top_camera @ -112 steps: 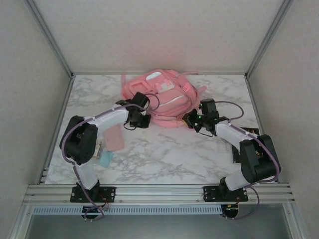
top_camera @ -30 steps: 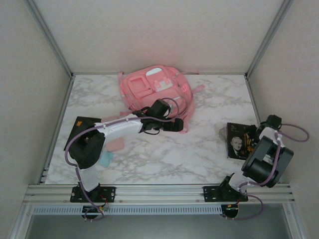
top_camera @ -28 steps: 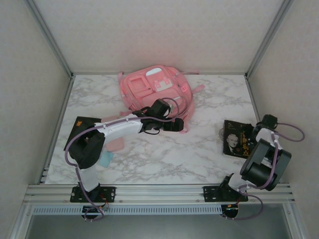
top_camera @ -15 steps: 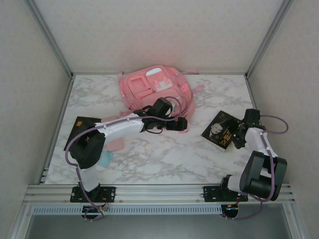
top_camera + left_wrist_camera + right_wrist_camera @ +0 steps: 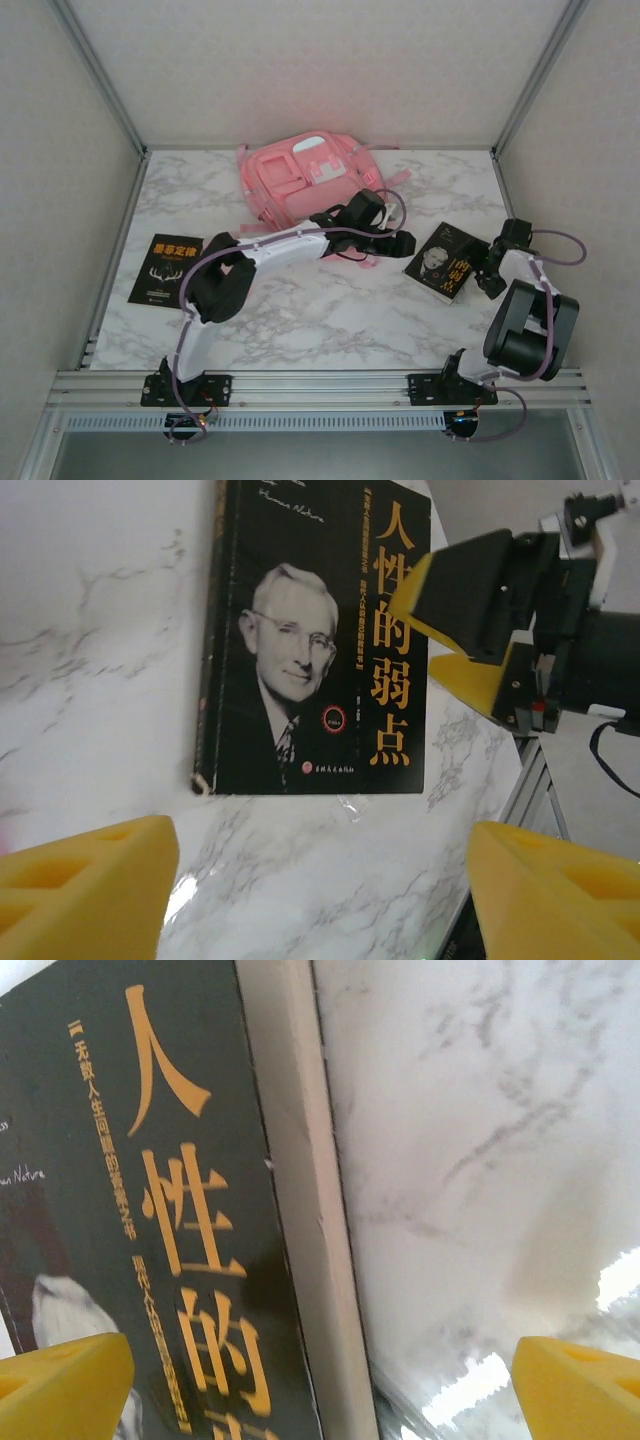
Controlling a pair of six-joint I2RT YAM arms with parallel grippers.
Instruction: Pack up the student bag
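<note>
Marble counter (image 5: 300, 310) inside a white-walled enclosure carries the student bag (image 5: 305, 185), lying pockets-up at upper centre of the top view. Portrait book (image 5: 443, 262) lies flat at centre right, between the two claws. Left claw (image 5: 402, 243) stands wide open just left of the book, gripping nothing; right claw (image 5: 488, 280) is spread fully at the book's right edge, likewise empty. Probable step: lift this book for packing. Slide one finger under the page edge (image 5: 300, 1210), close across the thickness, and use the opposite claw as a backstop against sliding. A second black book (image 5: 165, 268) waits at far left
</note>
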